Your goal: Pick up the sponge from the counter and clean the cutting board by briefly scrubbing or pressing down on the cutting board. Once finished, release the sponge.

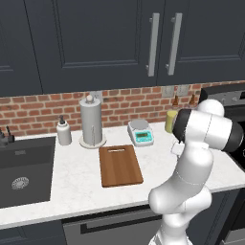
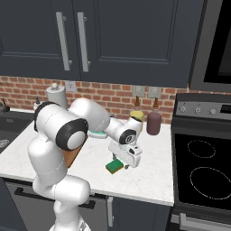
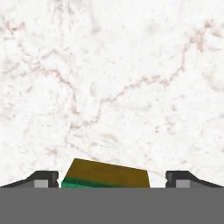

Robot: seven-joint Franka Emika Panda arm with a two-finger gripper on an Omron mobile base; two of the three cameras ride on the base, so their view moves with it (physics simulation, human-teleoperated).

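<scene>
The sponge (image 2: 114, 167), a small green block with a yellow layer, lies on the white counter (image 2: 149, 173) near its front edge. My gripper (image 2: 119, 161) hangs just over it, pointing down. In the hand view the sponge (image 3: 107, 176) sits between the two fingertips (image 3: 43, 180), which stand wide apart with a gap on each side, so the gripper is open. The brown wooden cutting board (image 1: 119, 165) lies to the left of the arm, its slot handle toward the wall. In the right base view a corner of the board (image 2: 75, 155) peeks out behind my arm.
A white scale (image 1: 140, 133), a paper towel holder (image 1: 92, 122) and a soap dispenser (image 1: 63, 132) stand along the brick wall. The dark sink (image 1: 24, 167) is at the left. A yellow bottle (image 2: 136, 119) and a dark red bottle (image 2: 154, 122) stand beside the stove (image 2: 203, 167).
</scene>
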